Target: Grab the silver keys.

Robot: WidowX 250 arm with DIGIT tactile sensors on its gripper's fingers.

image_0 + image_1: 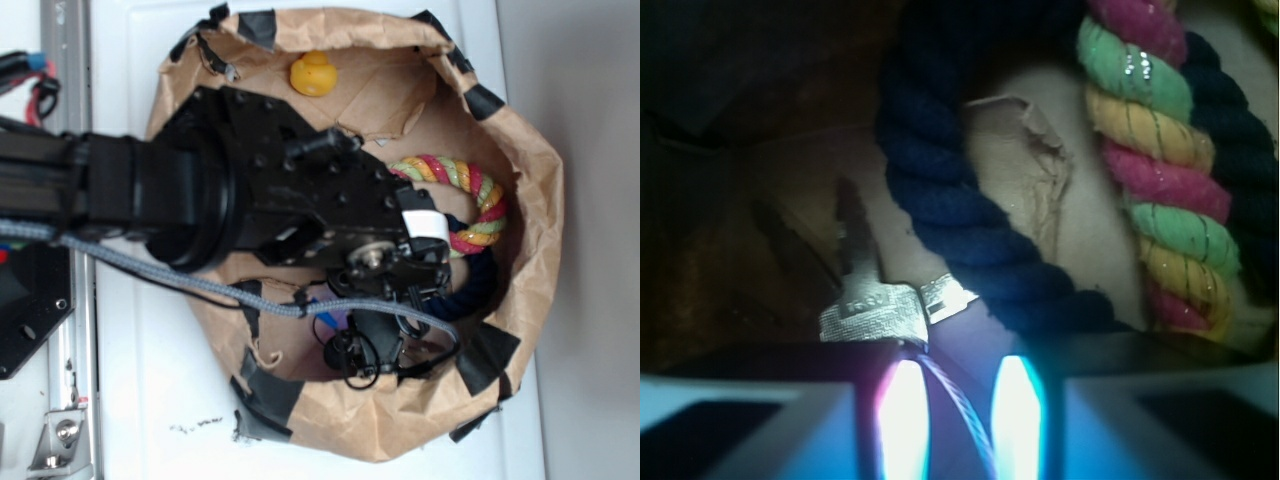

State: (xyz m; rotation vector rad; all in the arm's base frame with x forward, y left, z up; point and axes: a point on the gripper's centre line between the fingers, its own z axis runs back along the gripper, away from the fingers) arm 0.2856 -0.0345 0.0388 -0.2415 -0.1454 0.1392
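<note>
One brown paper bag (520, 150), laid open on the white worktop (160, 400), its rim patched with black tape. Inside: one yellow rubber duck (313, 73) near the far edge, one multicoloured rope (480, 200) of pink, green and yellow strands, one dark blue rope (478, 285) lying just beside and partly under it. Also inside, one bunch of the silver keys (875, 305), two key heads visible in the wrist view, resting on the paper floor just beside the blue rope (940, 190) and touching a thin wire ring (965, 410). Black arm reaching over the bag, pincer (385, 345) lowered into its lower corner. In the wrist view, two glowing fingertips (902, 415) set on either side of the wire ring, keys just ahead of them; not yet clenched on the ring, merely straddling it.
</note>
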